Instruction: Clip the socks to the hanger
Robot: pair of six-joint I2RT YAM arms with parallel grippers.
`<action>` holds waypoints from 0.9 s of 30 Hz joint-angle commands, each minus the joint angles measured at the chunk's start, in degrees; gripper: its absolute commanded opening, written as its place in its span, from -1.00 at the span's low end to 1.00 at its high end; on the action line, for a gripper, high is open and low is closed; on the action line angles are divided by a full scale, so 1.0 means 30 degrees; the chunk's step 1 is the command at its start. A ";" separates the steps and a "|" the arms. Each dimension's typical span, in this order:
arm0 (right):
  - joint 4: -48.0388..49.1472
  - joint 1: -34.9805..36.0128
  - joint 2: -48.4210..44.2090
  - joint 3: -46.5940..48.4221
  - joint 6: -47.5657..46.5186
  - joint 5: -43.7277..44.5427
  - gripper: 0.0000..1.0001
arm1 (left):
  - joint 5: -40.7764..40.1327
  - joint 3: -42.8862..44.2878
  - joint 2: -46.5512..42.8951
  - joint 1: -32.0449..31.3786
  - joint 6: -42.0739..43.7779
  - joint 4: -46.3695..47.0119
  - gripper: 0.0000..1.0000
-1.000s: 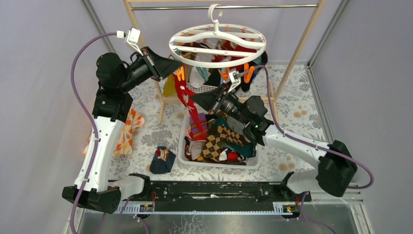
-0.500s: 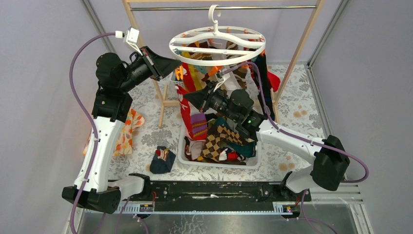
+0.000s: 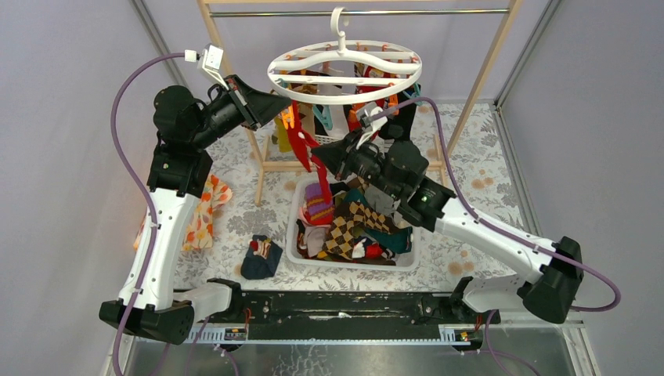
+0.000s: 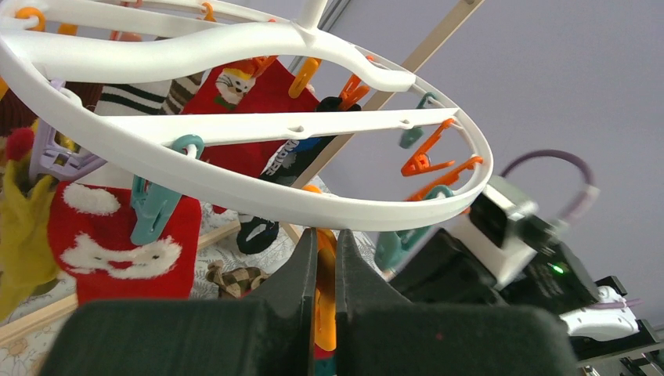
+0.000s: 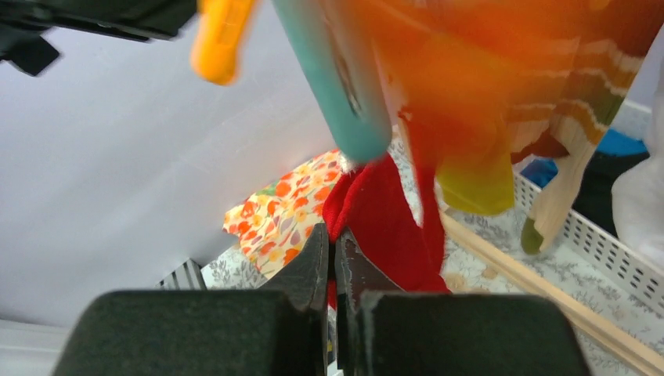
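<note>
The white oval hanger (image 3: pixel 344 72) hangs by its hook from the rod, with several socks clipped under it. My left gripper (image 3: pixel 288 104) is at its left rim, shut on an orange clip (image 4: pixel 326 298) just under the ring (image 4: pixel 235 188). My right gripper (image 3: pixel 315 157) is raised below the ring and shut on a red sock (image 3: pixel 301 141) that hangs beside that clip. In the right wrist view the gripper (image 5: pixel 333 231) pinches the red sock's edge (image 5: pixel 384 219), with a teal clip (image 5: pixel 337 78) right above. More socks fill the white basket (image 3: pixel 344 262).
A wooden-framed rack (image 3: pixel 474 86) with a metal rod (image 3: pixel 407 11) carries the hanger. A dark sock (image 3: pixel 261 257) lies left of the basket. An orange-flowered cloth (image 3: pixel 205 211) lies by the left arm. Grey walls close in on both sides.
The hanger has swung and shifted a little left. My right arm has swung, its elbow moving out to the right, still holding the red sock up near the clip. The left gripper has stayed put.
</note>
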 commanded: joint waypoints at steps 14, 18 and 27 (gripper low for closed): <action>0.0526 0.3780 0.0949 0.3810 -0.4634 0.6658 -1.00 | -0.0986 -0.0381 -0.0301 -0.0436 0.0803 0.0596 -1.00; 0.0782 0.3945 0.1065 0.3920 -0.4753 0.6748 -1.00 | -0.1001 -0.0376 -0.0325 -0.0437 0.0890 0.0611 -1.00; 0.0678 0.4151 0.1123 0.4307 -0.4669 0.7395 -1.00 | -0.1107 -0.0366 -0.0347 -0.0517 0.1053 0.0612 -1.00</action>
